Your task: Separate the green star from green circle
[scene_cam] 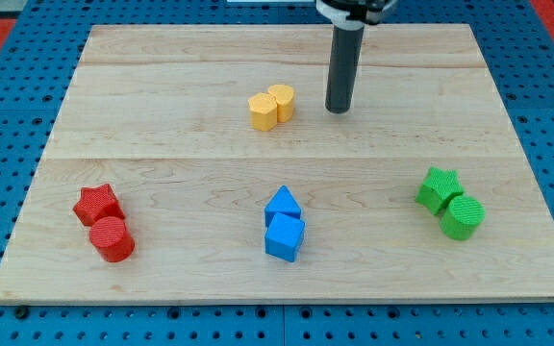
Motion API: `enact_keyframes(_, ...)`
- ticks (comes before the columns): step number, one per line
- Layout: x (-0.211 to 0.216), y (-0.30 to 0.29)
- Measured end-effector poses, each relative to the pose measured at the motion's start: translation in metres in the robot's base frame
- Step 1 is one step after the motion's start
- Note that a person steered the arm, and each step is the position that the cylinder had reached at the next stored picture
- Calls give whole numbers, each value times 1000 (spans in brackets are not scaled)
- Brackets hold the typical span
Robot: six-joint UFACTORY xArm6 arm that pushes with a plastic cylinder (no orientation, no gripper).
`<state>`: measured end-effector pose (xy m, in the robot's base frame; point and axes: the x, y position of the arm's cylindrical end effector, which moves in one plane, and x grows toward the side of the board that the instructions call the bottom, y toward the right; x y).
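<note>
No jaws are fitted; my tip (339, 110) rests beside the yellow blocks (271, 106), well apart from the green star (439, 188) touching the green circle (463, 216) (view's right). Both could be shoved together if the seam is missed.

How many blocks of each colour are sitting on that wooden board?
Yellow: 2, a pair left of my tip
Red: 2, star and circle
Blue: 2, a pair
Green: 2, star and circle, touching
Total: 8 blocks
</note>
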<state>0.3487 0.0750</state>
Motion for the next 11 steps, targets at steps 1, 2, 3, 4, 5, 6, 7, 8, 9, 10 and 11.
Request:
enact_keyframes(1,4,47)
enact_keyframes(2,55,153)
enact_keyframes(3,121,234)
enact_keyframes(4,207,250)
enact_keyframes(5,222,215)
enact_keyframes(6,187,167)
enact_keyframes(7,156,117)
enact_keyframes(8,132,78)
enact_keyframes(9,115,73)
enact_keyframes(10,107,73)
enact_keyframes(11,138,123)
